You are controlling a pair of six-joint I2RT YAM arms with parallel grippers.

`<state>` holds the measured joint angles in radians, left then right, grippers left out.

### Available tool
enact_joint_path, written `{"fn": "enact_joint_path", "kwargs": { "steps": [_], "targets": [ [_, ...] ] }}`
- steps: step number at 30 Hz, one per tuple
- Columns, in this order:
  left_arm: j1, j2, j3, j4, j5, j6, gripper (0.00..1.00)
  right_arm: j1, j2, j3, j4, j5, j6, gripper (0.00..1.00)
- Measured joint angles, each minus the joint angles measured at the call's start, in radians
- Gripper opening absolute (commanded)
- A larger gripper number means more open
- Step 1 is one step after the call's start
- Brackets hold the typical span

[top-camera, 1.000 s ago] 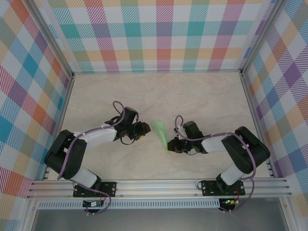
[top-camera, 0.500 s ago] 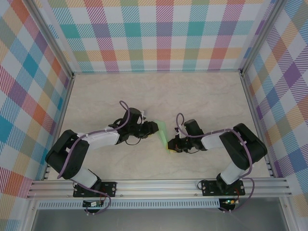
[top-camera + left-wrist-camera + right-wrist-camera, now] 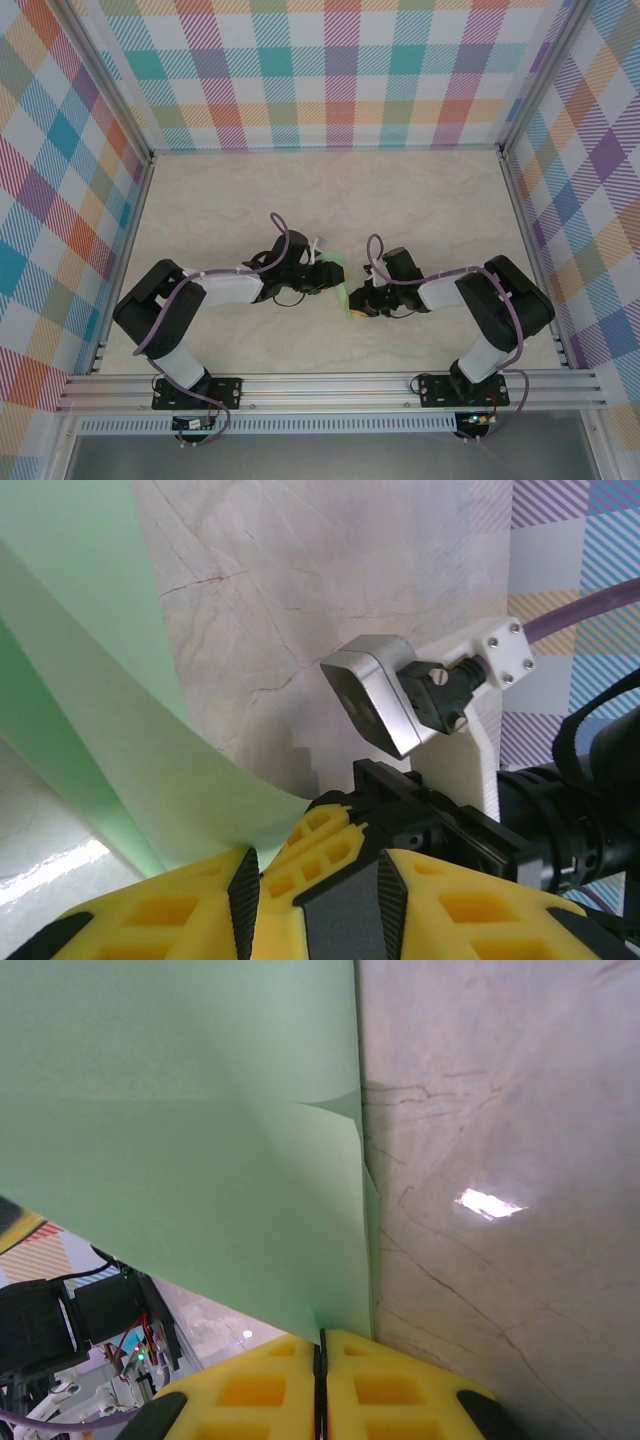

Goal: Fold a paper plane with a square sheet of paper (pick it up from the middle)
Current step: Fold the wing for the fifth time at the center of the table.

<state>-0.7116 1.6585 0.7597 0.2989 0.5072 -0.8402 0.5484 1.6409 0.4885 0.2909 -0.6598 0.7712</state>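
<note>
The right arm's yellow two-finger gripper is pinching the lower edge of the thin pale mint-green sheet of paper. Its pads are pressing flat together, with the sheet running into the seam between them. The paper is standing up off the pale marble-patterned tabletop as a partly folded strip between the two arms. Just beyond it, the left arm's yellow gripper is hovering with its pads parted about halfway. One fingertip seems to be near the sheet's side edge but is not clamping it.

Judging by this, a crease is being worked. The left fingers are likely needing to slide squarely onto the free flap and close only when the edges are lining up. The right pinch should be holding firm so the thin sheet is not twisting or tearing.

The two grippers are sitting almost against each other, so a collision is looking like the main risk. The right wrist's silver camera block and looping purple cable are crowding the left gripper's approach. Farther out, pastel plaid walls are enclosing the tabletop
</note>
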Motion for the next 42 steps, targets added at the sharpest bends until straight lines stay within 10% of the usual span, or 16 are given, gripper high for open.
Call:
{"fn": "enact_joint_path", "kwargs": {
  "steps": [42],
  "targets": [
    [0.0,0.117,0.09,-0.011,-0.023,0.053,0.39,0.002,0.016,0.11,-0.098,0.065,0.035,0.29]
  ]
}}
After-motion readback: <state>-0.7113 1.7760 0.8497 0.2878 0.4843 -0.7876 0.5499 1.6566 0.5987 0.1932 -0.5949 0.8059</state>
